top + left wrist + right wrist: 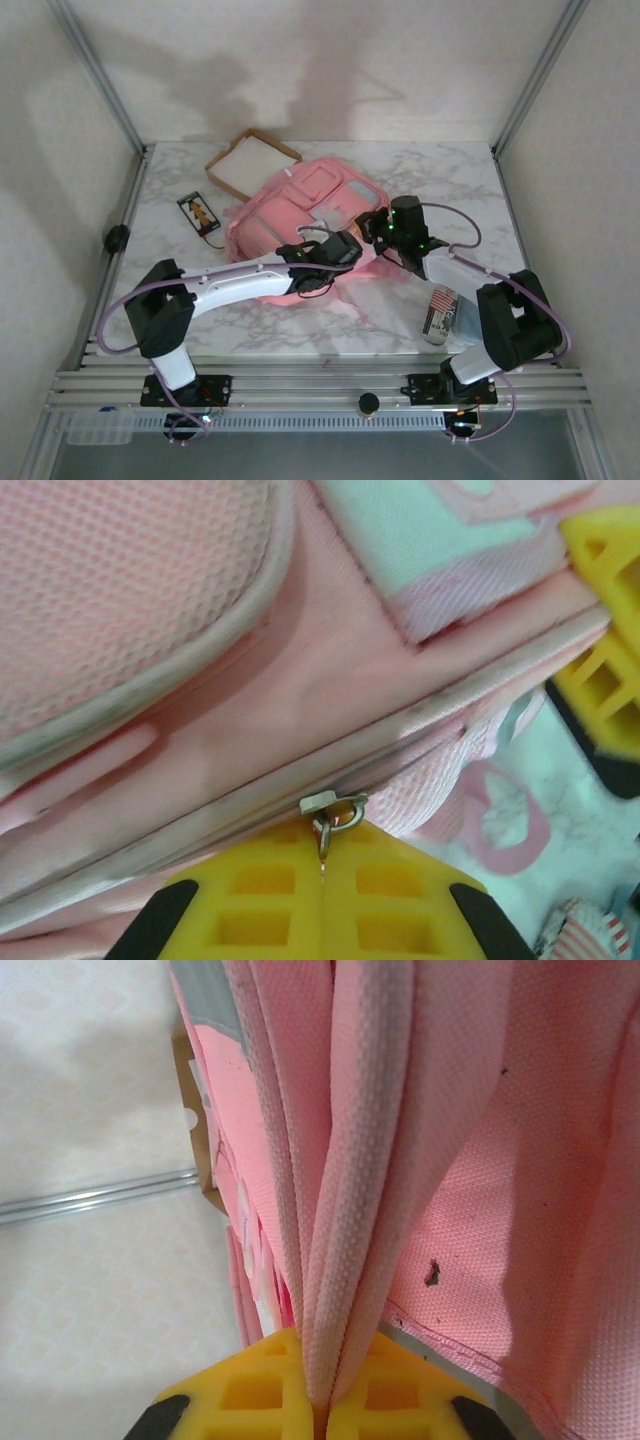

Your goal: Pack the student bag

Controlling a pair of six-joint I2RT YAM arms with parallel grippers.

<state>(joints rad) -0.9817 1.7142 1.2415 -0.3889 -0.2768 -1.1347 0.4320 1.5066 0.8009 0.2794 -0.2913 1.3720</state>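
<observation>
Student bag [290, 215]: lying flat mid-tabletop, nearer the far edge.
Left gripper [322, 865]: jaws closed, pinching the metal zip pull [331, 813] at the bag's seam.
Right gripper [318, 1400]: jaws clamped on a fold of the bag's pink fabric.
Can [440, 312]: striped, by the tabletop's near right corner.

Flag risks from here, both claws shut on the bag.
Left claw pinches only the end of the zipper pull; a tug may slip it.
Right claw holds a thin fabric fold of the student bag; the bag could drag rather than open.
The can sits beside the right arm; a swing might knock it.
</observation>
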